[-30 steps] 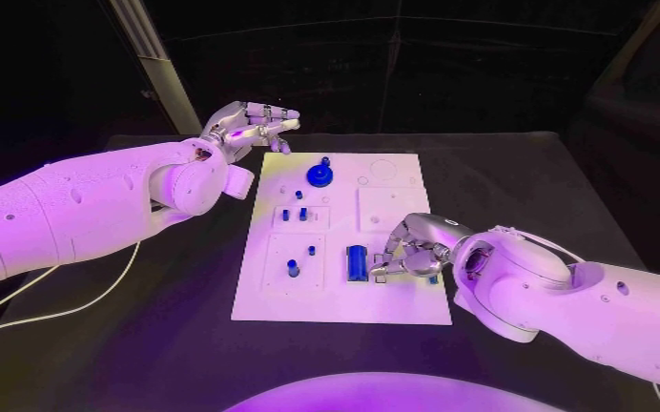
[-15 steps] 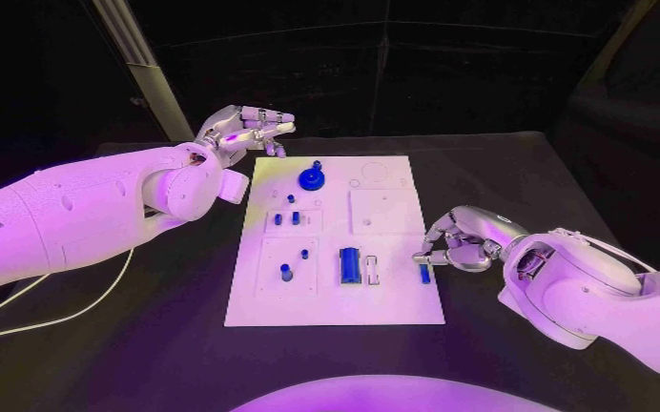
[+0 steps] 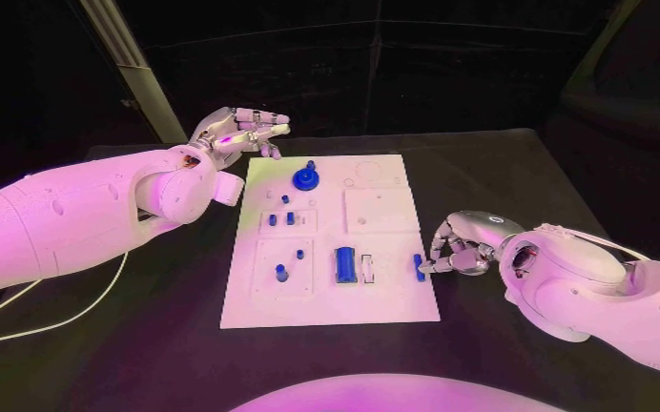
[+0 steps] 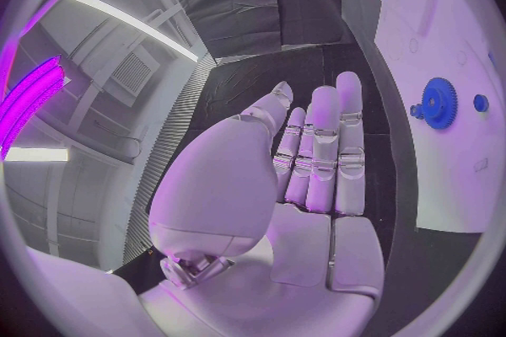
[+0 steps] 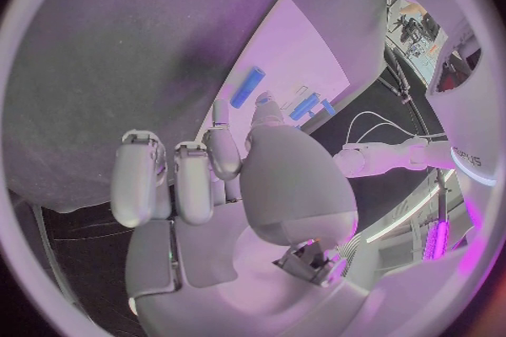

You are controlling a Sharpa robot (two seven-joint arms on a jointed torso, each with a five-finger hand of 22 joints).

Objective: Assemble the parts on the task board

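The right hand point(image 3: 461, 248) sits at the task board's point(image 3: 330, 307) right edge, fingers curled in and holding nothing that can be made out; a small blue pin point(image 3: 418, 267) lies flat on the board just beside the fingertips, on their board side, its long axis running from the board's near edge toward its far edge. The left hand point(image 3: 237, 133) hovers off the board's far left corner, fingers extended and slightly apart, empty, so the right hand is judged far nearer the pin.

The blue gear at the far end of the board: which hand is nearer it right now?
Left. The left hand hovers just beyond the task board's far-left corner, close to the blue gear. The right hand sits at the board's right edge, near its front half, well away.
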